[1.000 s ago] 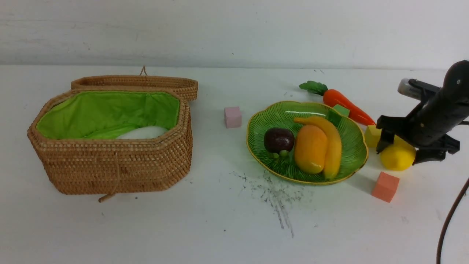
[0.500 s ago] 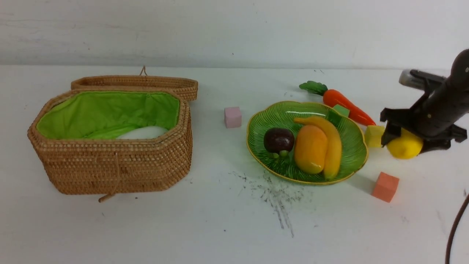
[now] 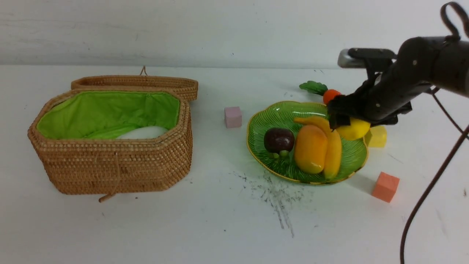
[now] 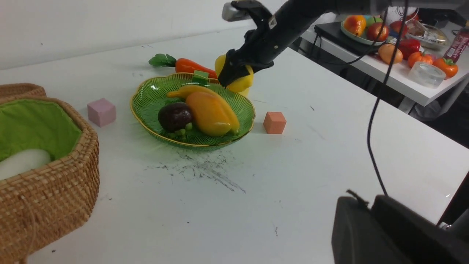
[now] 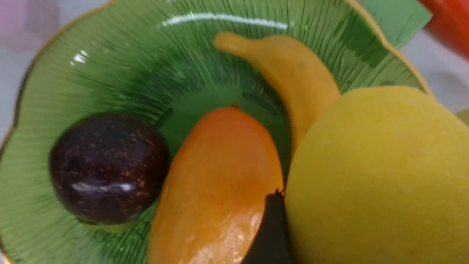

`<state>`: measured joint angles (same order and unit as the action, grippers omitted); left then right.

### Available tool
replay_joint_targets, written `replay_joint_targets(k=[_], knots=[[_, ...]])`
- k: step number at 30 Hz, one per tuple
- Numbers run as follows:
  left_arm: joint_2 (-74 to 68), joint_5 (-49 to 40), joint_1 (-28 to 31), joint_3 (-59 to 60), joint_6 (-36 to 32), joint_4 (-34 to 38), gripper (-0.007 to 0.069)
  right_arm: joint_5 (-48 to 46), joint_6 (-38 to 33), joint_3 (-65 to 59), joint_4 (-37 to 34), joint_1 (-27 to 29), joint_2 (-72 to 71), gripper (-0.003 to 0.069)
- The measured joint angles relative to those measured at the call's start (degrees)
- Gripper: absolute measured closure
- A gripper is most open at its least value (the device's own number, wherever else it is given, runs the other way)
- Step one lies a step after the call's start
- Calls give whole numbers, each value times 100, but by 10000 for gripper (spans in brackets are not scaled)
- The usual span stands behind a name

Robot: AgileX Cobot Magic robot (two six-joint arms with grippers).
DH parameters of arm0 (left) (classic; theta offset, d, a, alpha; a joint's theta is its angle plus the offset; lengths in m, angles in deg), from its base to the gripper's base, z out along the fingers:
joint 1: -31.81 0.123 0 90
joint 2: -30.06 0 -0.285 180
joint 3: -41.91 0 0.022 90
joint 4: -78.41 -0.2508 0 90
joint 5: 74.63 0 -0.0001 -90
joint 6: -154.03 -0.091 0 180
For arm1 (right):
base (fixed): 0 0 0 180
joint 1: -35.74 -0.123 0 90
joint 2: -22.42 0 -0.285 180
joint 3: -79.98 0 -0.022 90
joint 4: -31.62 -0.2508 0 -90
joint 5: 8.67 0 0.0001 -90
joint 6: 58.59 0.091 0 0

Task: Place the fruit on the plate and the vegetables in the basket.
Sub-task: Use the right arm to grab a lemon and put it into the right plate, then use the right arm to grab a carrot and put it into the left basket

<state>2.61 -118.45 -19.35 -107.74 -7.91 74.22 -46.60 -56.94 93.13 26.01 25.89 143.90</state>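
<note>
My right gripper (image 3: 351,124) is shut on the round yellow lemon (image 3: 354,129) and holds it just above the back right part of the green plate (image 3: 280,113). On the plate lie the banana (image 3: 332,146), the mango (image 3: 310,148) and the dark mangosteen (image 3: 279,140). In the right wrist view the lemon (image 5: 381,176) fills the near side, with one dark finger (image 5: 269,231) against it. The carrot (image 3: 331,96) lies behind the plate, partly hidden by the arm. The white radish (image 3: 143,132) rests inside the open basket (image 3: 113,161). My left gripper (image 4: 361,200) is shut and empty, away from the plate.
Small cubes sit around the plate: pink (image 3: 233,117) to its left, yellow (image 3: 377,136) to its right under the arm, orange (image 3: 385,186) at the front right, green (image 4: 200,77) behind it. The basket lid (image 3: 135,82) lies folded back. A cable (image 3: 425,198) hangs at the right.
My right gripper closed on the lemon, lifted it off the table and carried it left, over the plate's right side. The carrot is now partly hidden behind the arm.
</note>
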Motion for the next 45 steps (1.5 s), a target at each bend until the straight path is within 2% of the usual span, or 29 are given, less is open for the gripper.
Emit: replay_joint_targets(k=[3, 9, 15, 23, 25, 27, 28, 30, 33, 38, 45], knots=[[0, -24, 0, 0, 0, 74, 566, -28, 0, -6, 37, -4, 109, 78], [0, -56, 0, 0, -5, 101, 562, -144, 0, -6, 42, -4, 107, -19], [0, -57, 0, 0, -5, 101, 557, -557, 0, -6, 42, -4, -15, -10], [0, -33, 0, 0, -5, 89, 554, -652, 0, -6, 99, -4, -1067, 72], [0, 19, 0, 0, -5, 67, 554, -588, 0, -6, 247, -4, -1335, 116], [0, 85, 0, 0, -5, 26, 554, -631, 39, 104, 497, 14, -1490, 199], [0, 85, 0, 0, -5, 26, 554, -631, 45, 124, 497, 15, -1490, 199], [0, 115, 0, 0, -5, 9, 554, -1065, 104, 552, 623, 126, -1317, 297], [0, 119, 0, 0, -5, 0, 554, -1651, 109, 1119, 641, 295, -862, 349], [0, 119, 0, 0, -5, -10, 550, -2562, -225, 2603, 400, 612, 417, 349], [0, 119, 0, 0, -5, -37, 546, -2484, -603, 4245, 52, 711, 1887, 269]])
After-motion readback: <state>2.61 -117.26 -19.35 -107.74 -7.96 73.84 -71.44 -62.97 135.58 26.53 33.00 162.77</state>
